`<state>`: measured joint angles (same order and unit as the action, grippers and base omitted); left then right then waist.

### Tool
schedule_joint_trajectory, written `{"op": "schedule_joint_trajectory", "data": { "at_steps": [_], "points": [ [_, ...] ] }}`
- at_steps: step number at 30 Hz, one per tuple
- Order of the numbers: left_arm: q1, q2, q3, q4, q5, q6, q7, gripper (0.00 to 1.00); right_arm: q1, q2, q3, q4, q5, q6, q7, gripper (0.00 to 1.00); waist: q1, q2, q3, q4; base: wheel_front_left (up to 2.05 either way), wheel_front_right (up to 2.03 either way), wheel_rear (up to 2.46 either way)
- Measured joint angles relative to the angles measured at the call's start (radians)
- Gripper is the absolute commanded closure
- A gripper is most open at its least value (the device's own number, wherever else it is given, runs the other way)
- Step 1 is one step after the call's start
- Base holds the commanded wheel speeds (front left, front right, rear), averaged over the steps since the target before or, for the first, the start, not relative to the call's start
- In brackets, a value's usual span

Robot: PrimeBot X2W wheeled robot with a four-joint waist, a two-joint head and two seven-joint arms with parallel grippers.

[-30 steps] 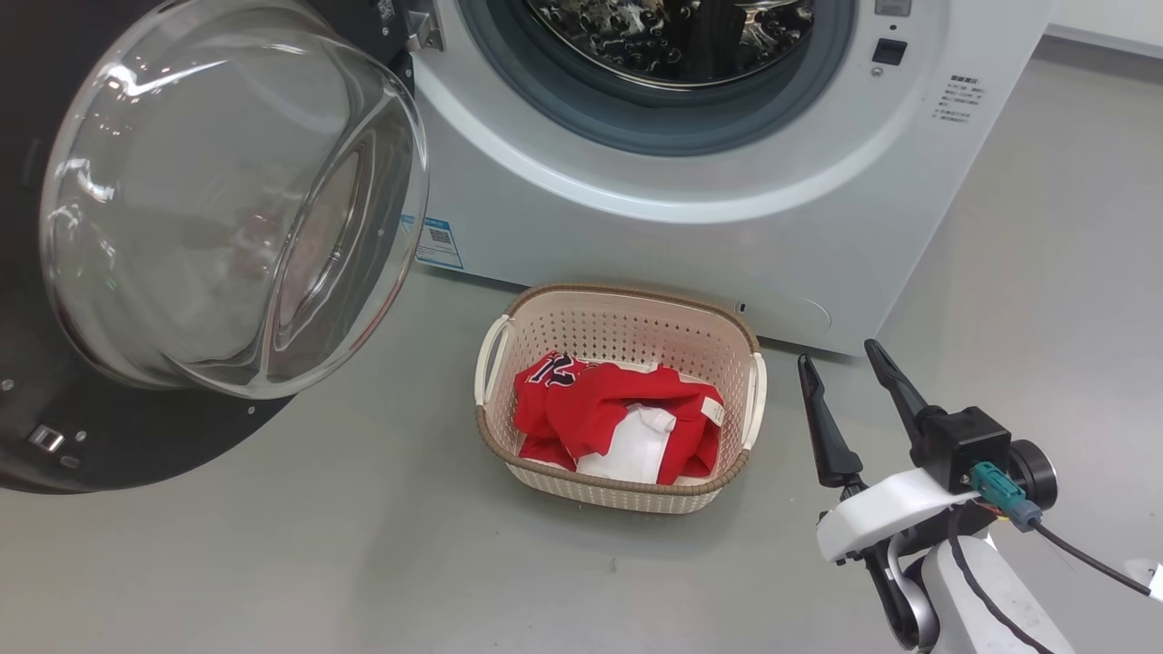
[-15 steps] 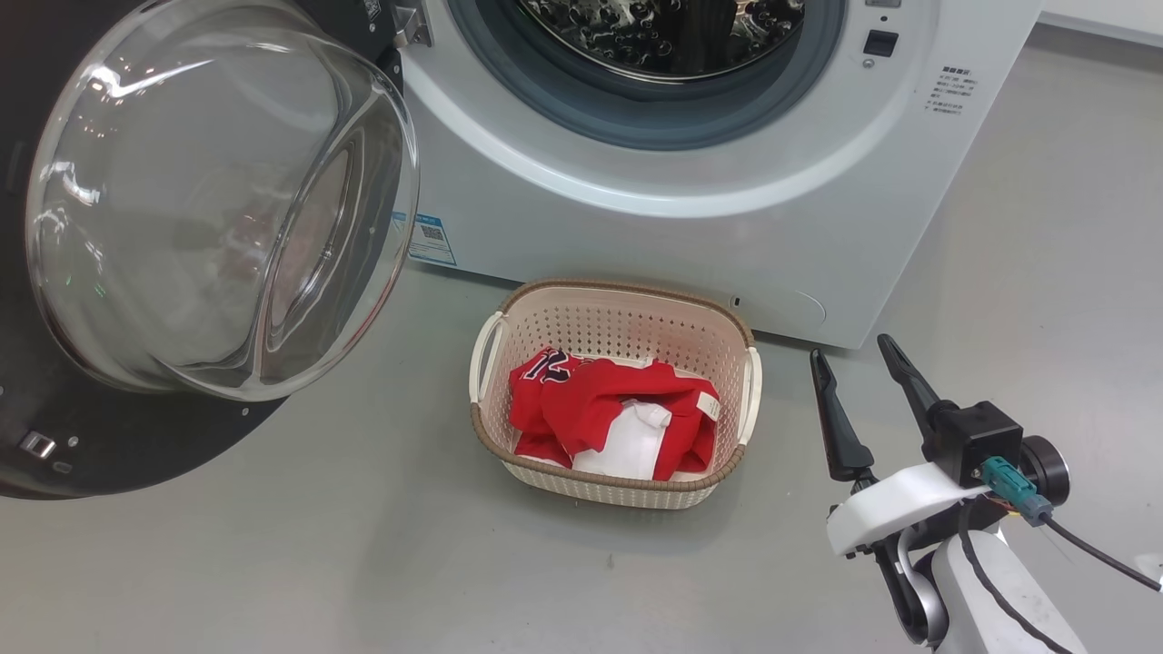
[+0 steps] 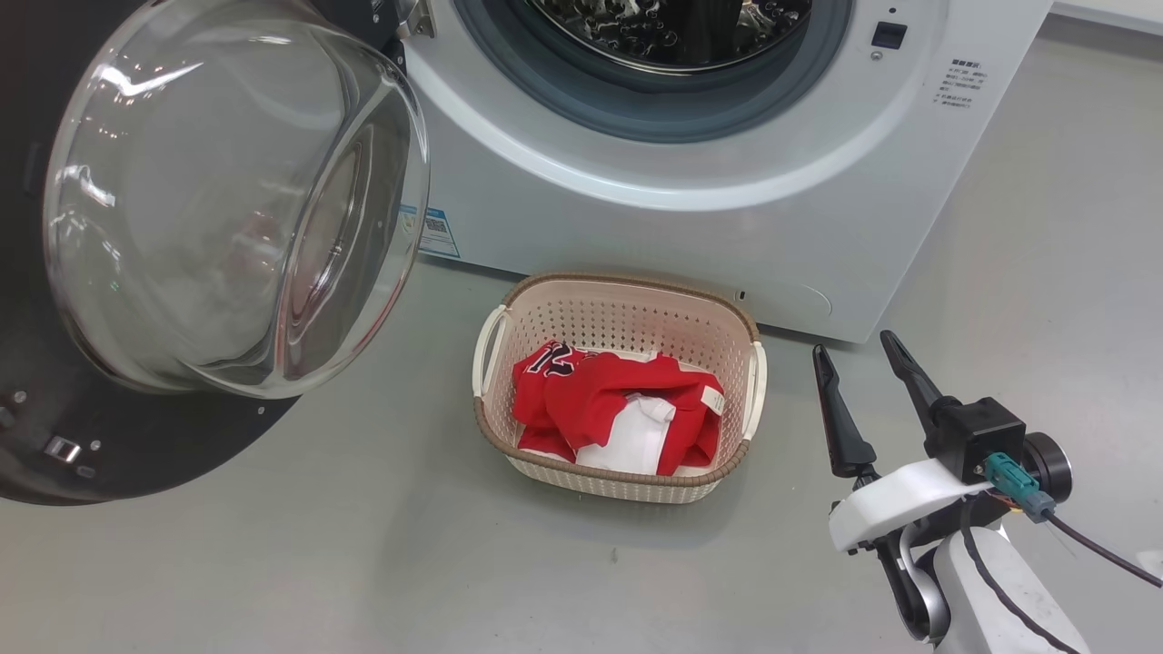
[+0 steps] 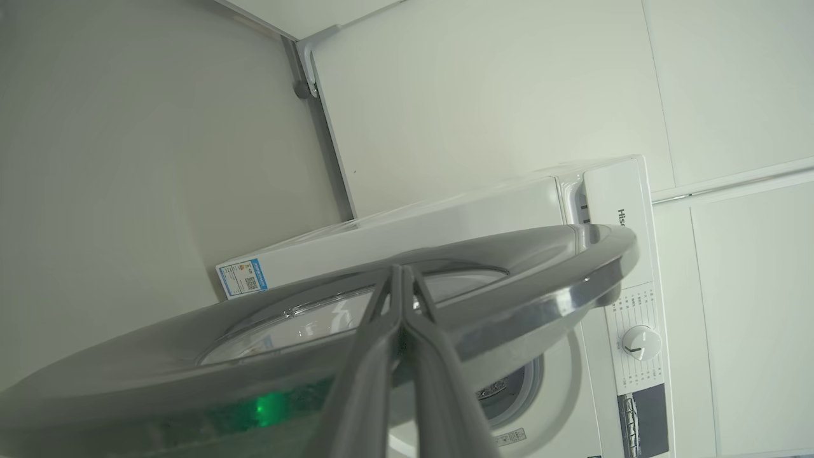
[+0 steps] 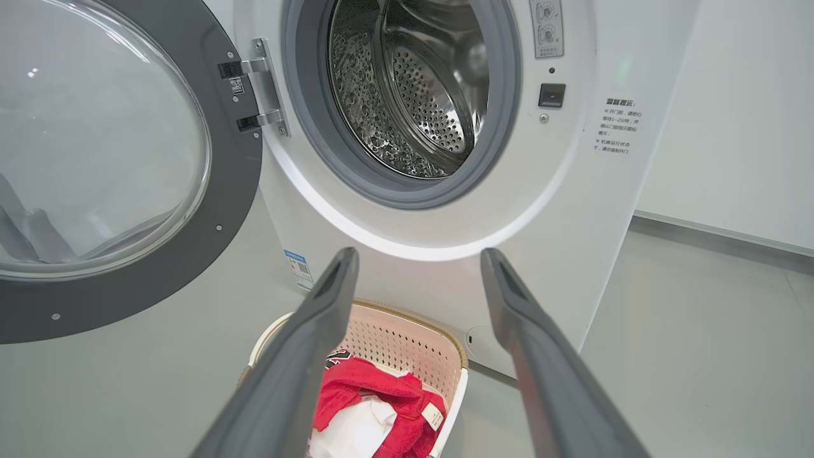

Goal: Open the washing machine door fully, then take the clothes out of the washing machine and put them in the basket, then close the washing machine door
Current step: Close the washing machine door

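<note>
The washing machine door [image 3: 136, 454] stands swung wide open at the left, its glass bowl bulging toward me. The washing machine [image 3: 690, 227] shows a bare steel drum [image 5: 407, 95]. The clothes [image 3: 618, 409], red with white panels, lie in the basket [image 3: 627, 309] on the floor before the machine. My right gripper [image 3: 852, 343] hovers open to the right of the basket, nothing between its fingers. In the right wrist view, the right gripper [image 5: 420, 254] frames the basket [image 5: 407, 331] and the clothes [image 5: 375, 394]. My left gripper [image 4: 400, 270] is shut, its tips lying over the outer face of the door [image 4: 540, 280]; contact is unclear.
Grey floor surrounds the basket, with open room in front and to the right. A white wall [image 5: 731, 127] runs behind and to the right of the machine. The door's hinge [image 5: 254, 95] sits at the left of the drum opening.
The head view has shifted slightly. My right gripper has edged a little to the right, still open. The door has swung slightly toward closed; basket and clothes stay as they were.
</note>
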<state>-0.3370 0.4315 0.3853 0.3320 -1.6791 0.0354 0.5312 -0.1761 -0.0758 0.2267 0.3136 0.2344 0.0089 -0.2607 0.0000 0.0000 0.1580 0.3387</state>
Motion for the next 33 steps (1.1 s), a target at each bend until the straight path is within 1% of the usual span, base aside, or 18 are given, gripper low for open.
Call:
{"op": "schedule_joint_trajectory", "data": {
  "at_steps": [4,8,12,16,19,28,33],
  "points": [
    [-0.002,0.0,-0.009,-0.003,-0.044,-0.03,0.06,1.0,-0.003,0.0,-0.001,0.0,-0.001,0.0,0.0,0.0,0.0,0.0,0.004,0.002,0.0,0.0,0.0],
    [-0.002,0.0,-0.015,-0.01,-0.065,-0.044,0.103,1.0,-0.008,0.0,-0.002,0.0,-0.005,0.0,0.0,0.0,0.0,0.0,0.007,0.002,0.0,0.0,0.0],
    [-0.001,0.0,-0.028,-0.02,-0.102,-0.075,0.157,1.0,-0.011,0.0,-0.004,-0.001,-0.007,0.0,0.0,0.0,0.0,0.0,0.012,0.001,0.0,0.0,0.0],
    [-0.001,-0.001,-0.033,-0.028,-0.12,-0.093,0.205,1.0,-0.012,0.0,-0.006,-0.001,-0.007,0.0,0.0,0.0,0.0,0.0,0.017,-0.003,0.0,0.0,0.0],
    [0.001,-0.001,-0.027,-0.046,-0.159,-0.104,0.235,1.0,-0.022,0.001,-0.004,-0.001,-0.007,0.0,0.0,0.0,0.0,0.0,0.021,-0.01,0.0,0.0,0.0],
    [0.014,-0.013,-0.038,-0.11,-0.224,-0.121,0.339,1.0,-0.028,0.001,-0.009,-0.004,-0.007,0.0,0.0,0.0,0.0,0.0,0.032,-0.039,0.0,0.0,0.0],
    [0.034,-0.014,-0.06,-0.159,-0.23,-0.13,0.386,1.0,-0.04,0.002,-0.016,-0.006,-0.007,-0.001,0.0,0.0,0.0,0.0,0.036,-0.055,0.0,0.0,0.0]
  ]
}}
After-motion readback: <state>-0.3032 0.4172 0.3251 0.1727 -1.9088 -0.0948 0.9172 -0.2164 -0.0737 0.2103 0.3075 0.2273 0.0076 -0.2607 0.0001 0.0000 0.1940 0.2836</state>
